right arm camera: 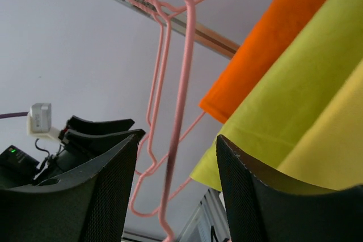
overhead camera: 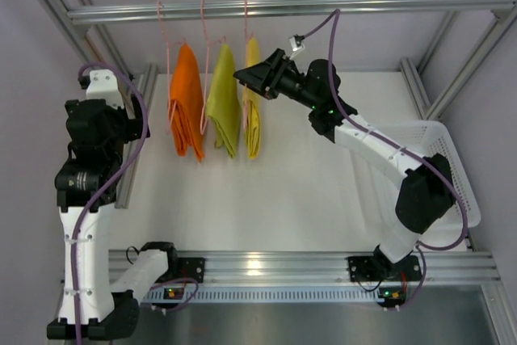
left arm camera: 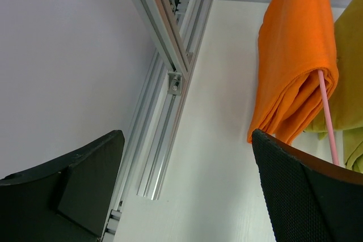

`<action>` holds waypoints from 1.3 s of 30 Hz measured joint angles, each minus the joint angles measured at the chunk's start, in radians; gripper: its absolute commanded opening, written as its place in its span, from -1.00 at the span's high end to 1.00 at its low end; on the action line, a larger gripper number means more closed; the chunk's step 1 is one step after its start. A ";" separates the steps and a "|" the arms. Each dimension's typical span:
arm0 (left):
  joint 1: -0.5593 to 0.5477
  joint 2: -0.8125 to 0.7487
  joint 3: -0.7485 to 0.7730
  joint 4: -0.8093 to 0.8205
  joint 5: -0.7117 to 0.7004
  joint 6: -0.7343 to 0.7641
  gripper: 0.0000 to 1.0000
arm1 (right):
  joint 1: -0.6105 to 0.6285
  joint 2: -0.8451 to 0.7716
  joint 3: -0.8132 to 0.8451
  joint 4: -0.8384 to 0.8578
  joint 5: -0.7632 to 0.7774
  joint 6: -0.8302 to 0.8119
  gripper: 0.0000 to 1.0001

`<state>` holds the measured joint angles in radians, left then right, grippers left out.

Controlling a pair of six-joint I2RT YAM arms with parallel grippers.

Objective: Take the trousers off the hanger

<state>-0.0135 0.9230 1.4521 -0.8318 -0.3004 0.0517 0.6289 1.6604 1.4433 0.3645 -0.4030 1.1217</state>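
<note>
Top view: three pink hangers hang on the far metal rail. They carry orange trousers on the left, yellow-green trousers in the middle and yellow trousers on the right, all folded. The right gripper is raised just beside the top of the yellow trousers; contact can't be told. The left arm is folded at the left, apart from the cloth. A white basket sits at the right.

Left wrist: the left gripper is spread wide, holding nothing and touching nothing. The orange trousers hang beyond its right finger on a pink wire.

Right wrist: the right gripper's jaws are parted. A pink hanger wire runs down between them, not clamped. The yellow-green and yellow cloth lie by the right finger.
</note>
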 measured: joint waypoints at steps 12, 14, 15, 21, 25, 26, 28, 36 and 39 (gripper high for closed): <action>0.000 0.005 0.000 0.001 0.000 0.001 -0.98 | 0.035 0.038 0.013 0.117 -0.017 0.091 0.74; 0.000 0.002 -0.002 0.002 0.000 -0.002 -0.98 | 0.035 0.038 0.009 0.122 -0.026 0.114 0.98; 0.000 0.000 -0.003 0.007 0.001 -0.005 -0.98 | 0.036 0.035 0.009 0.117 -0.031 0.133 1.00; 0.000 -0.011 -0.006 0.034 0.048 -0.038 -0.98 | 0.006 0.035 0.003 0.086 -0.046 0.133 1.00; 0.000 -0.005 -0.006 0.056 0.079 -0.068 -0.98 | -0.004 0.033 0.023 0.055 -0.073 0.107 1.00; 0.000 -0.001 -0.006 0.062 0.087 -0.077 -0.98 | -0.005 0.033 0.035 0.040 -0.081 0.099 1.00; 0.000 0.011 -0.006 0.073 0.103 -0.089 -0.98 | -0.006 0.031 0.058 0.017 -0.099 0.085 1.00; 0.000 0.020 -0.005 0.119 0.192 -0.129 -0.98 | -0.024 -0.059 0.070 -0.058 -0.119 0.011 1.00; 0.000 0.016 0.005 0.151 0.300 -0.152 -0.98 | -0.026 -0.117 0.061 -0.087 -0.122 -0.025 1.00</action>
<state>-0.0135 0.9394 1.4574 -0.6807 -0.0002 -0.1001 0.6033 1.5436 1.5040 0.2779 -0.5255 1.0966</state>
